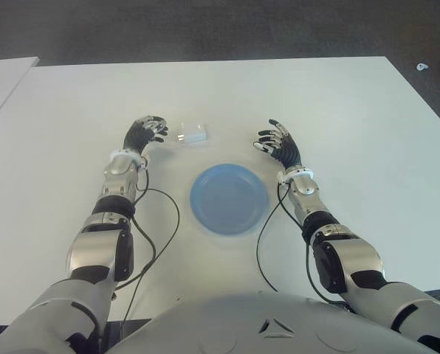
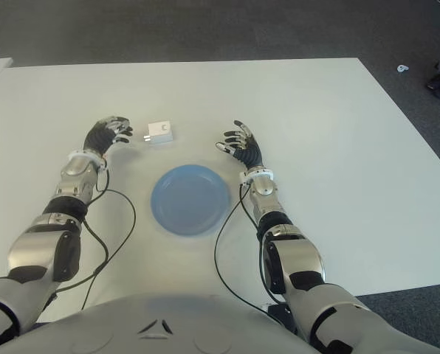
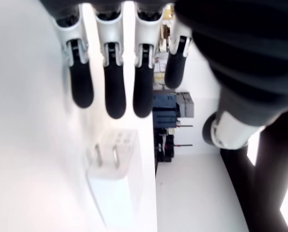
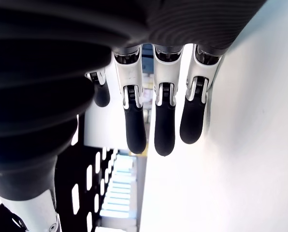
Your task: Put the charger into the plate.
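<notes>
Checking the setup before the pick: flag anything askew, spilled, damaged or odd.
Nothing stands out. The charger lies on the table beyond the empty plate, prongs toward the open left hand. The right hand, also open, shows right of it.

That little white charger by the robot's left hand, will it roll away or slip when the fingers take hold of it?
The charger looks like a flat-sided block lying on the table, so it should slide rather than roll. Its smooth white shell may be slippery for the left hand, whose fingers are open. The two metal prongs suggest a rigid body that probably won't flex.
</notes>
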Action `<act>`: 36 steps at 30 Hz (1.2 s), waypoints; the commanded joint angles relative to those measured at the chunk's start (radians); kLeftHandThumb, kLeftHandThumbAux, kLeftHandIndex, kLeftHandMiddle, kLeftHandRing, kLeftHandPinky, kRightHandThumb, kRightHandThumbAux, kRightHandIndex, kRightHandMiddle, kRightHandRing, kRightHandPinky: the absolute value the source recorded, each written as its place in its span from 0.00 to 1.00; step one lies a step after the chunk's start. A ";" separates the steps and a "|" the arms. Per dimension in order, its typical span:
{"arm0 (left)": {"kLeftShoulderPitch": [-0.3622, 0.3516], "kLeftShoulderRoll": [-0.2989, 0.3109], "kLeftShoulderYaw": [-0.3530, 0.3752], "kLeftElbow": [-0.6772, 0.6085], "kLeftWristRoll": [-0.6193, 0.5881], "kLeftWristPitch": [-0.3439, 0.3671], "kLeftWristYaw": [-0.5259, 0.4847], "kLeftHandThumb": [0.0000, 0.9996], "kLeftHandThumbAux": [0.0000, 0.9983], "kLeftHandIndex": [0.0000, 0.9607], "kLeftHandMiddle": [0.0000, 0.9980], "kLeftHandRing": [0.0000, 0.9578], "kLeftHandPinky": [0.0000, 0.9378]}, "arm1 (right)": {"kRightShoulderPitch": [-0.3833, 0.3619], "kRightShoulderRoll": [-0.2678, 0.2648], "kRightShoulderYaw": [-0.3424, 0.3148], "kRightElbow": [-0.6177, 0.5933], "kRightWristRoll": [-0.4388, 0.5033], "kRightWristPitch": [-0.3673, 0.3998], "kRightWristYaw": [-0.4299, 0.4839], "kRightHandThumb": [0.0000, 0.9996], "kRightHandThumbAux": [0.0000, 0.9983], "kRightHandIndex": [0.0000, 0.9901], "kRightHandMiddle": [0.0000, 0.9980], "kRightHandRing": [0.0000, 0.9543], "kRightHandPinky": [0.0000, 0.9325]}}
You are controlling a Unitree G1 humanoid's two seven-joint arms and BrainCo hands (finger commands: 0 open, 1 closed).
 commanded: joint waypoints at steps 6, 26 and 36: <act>-0.148 0.044 -0.114 0.063 0.186 -0.112 0.162 0.29 0.68 0.63 0.74 0.78 0.76 | 0.077 0.016 0.025 0.082 -0.035 0.083 -0.006 0.41 0.72 0.16 0.35 0.37 0.38; -0.286 0.074 -0.477 0.310 0.618 -0.216 0.479 0.33 0.41 0.07 0.10 0.09 0.08 | 0.065 0.017 0.035 0.096 -0.037 0.089 -0.013 0.41 0.71 0.18 0.34 0.36 0.37; -0.320 0.068 -0.671 0.364 0.807 -0.142 0.538 0.31 0.24 0.00 0.00 0.00 0.00 | 0.066 0.019 0.030 0.099 -0.030 0.086 -0.006 0.44 0.71 0.20 0.35 0.37 0.38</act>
